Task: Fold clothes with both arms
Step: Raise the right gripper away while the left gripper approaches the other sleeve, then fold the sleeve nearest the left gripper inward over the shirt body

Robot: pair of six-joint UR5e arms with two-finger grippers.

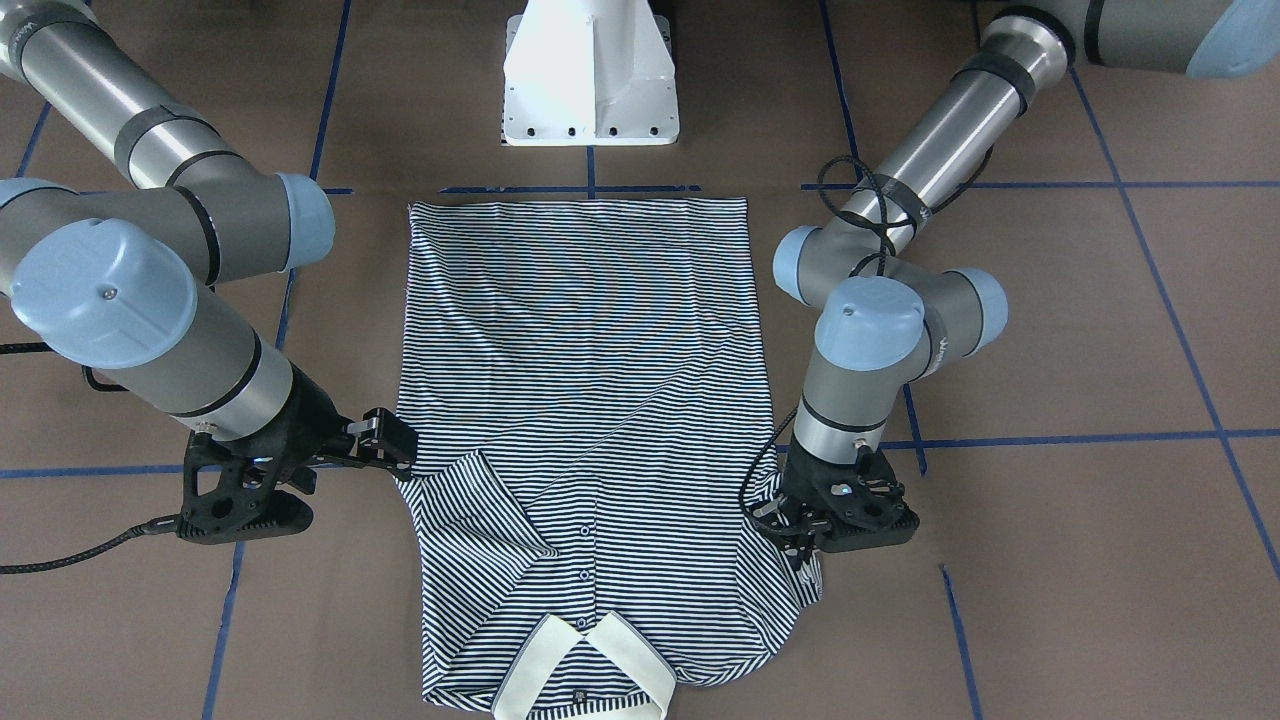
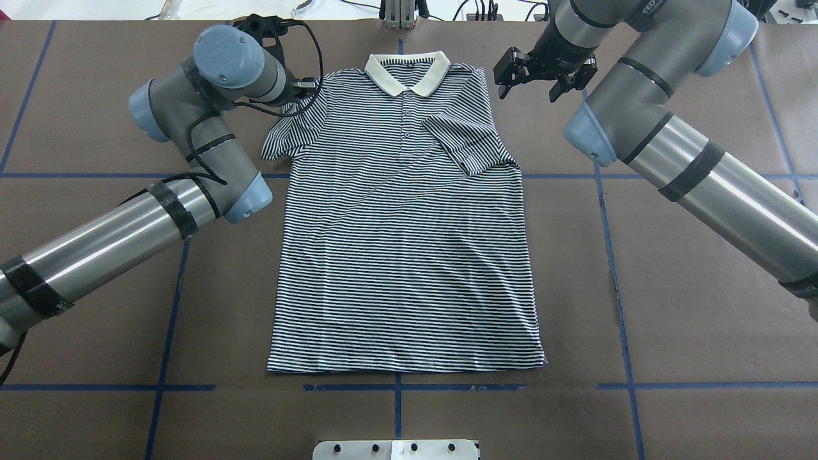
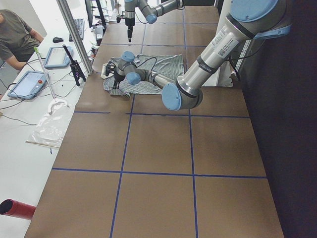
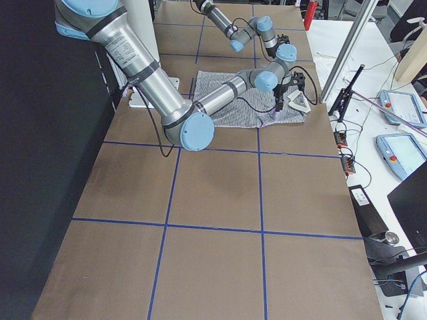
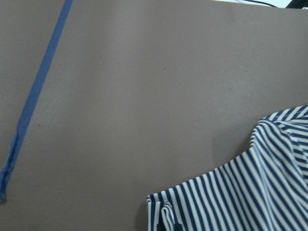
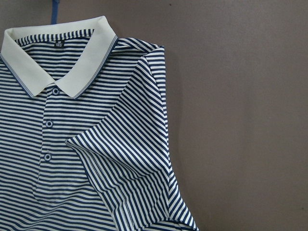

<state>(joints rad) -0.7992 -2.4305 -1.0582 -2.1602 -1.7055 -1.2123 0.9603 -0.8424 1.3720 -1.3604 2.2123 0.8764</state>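
Evidently the sleeve-folding step is running: the polo shirt is lying flat, face up, on the desk, its right sleeve already lying folded across the chest. The right pincer is hovering released just beside that shoulder. The left pincer is seemingly pinching the left sleeve at its edge. Next, that sleeve is needing carrying inward toward the placket without dragging the body askew.

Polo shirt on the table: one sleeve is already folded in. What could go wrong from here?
1. The left gripper seems to pinch only the edge of the left sleeve. Such a thin hold could slip, or drag the polo shirt askew.
2. The right sleeve lies loose on the front, and the open right gripper beside it could catch it.
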